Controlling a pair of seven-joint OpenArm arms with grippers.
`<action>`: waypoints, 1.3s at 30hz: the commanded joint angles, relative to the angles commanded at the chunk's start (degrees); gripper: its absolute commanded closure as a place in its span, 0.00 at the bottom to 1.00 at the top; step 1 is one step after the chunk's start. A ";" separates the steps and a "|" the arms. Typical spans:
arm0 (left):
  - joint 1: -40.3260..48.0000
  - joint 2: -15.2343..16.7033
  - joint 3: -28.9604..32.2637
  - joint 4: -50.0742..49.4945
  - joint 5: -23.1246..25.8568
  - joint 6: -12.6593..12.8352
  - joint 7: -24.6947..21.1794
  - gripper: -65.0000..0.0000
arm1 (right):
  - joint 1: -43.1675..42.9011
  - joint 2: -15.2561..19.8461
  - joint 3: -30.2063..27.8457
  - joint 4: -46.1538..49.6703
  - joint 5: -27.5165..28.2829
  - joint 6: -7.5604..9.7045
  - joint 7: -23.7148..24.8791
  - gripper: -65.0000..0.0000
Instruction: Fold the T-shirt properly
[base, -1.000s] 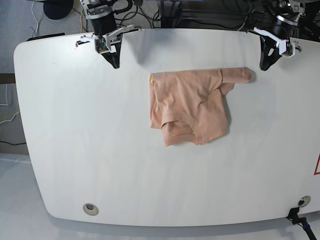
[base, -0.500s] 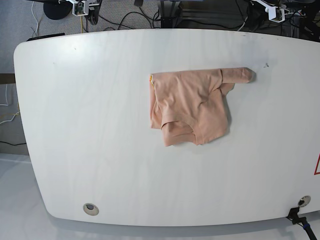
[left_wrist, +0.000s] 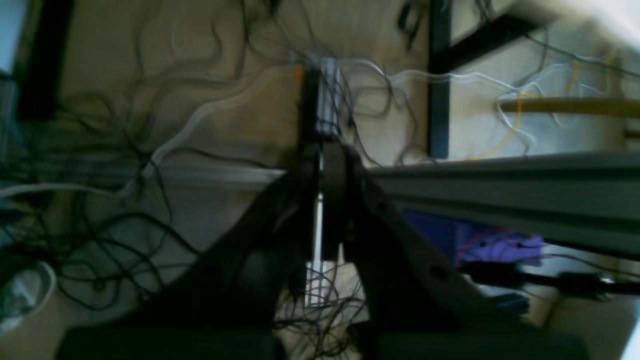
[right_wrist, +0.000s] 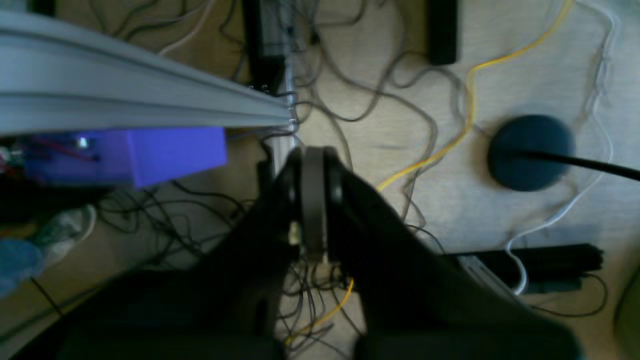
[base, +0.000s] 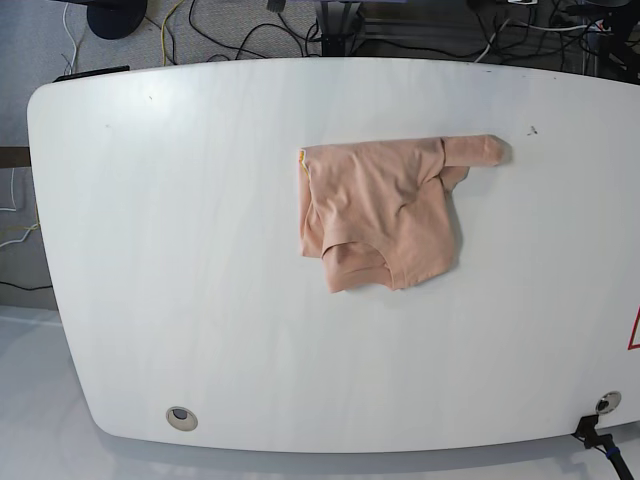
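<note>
Left wrist: my left jaws (left_wrist: 327, 172) pressed together, empty, over floor cables. Right wrist: right jaws (right_wrist: 314, 172) likewise. Base: the folded peach-pink cotton T-shirt (base: 385, 212) lies near the white bench's (base: 180, 250) far edge; folding seems finished, one sleeve may need tucking

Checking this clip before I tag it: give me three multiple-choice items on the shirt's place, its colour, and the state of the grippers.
1. Where does the T-shirt lie on the table in the base view?
A. right of centre, toward the far edge
B. near-left corner
C. hanging off the near edge

2. What colour is the shirt?
A. blue
B. peach-pink
C. white

3. How do the left gripper and right gripper stand?
A. both shut, holding nothing
B. both gripping the shirt
C. both wide open over the shirt

Answers:
1 A, the shirt sits right of the middle, nearer the far edge.
2 B, the cloth is peach-pink.
3 A, each wrist view shows fingertips together over floor cables, with no cloth between.
</note>
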 joint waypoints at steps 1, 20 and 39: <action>-1.76 0.00 0.00 -2.37 2.20 0.00 0.00 1.00 | 1.85 0.09 0.00 -2.46 0.00 0.00 0.00 1.00; -35.96 -2.99 0.00 -56.00 22.07 10.55 0.09 1.00 | 33.58 1.23 -0.09 -47.21 -0.09 0.00 0.00 1.00; -49.05 -4.92 0.09 -75.96 30.42 26.02 10.46 1.00 | 48.44 0.88 0.44 -72.09 -7.47 -0.79 -0.18 1.00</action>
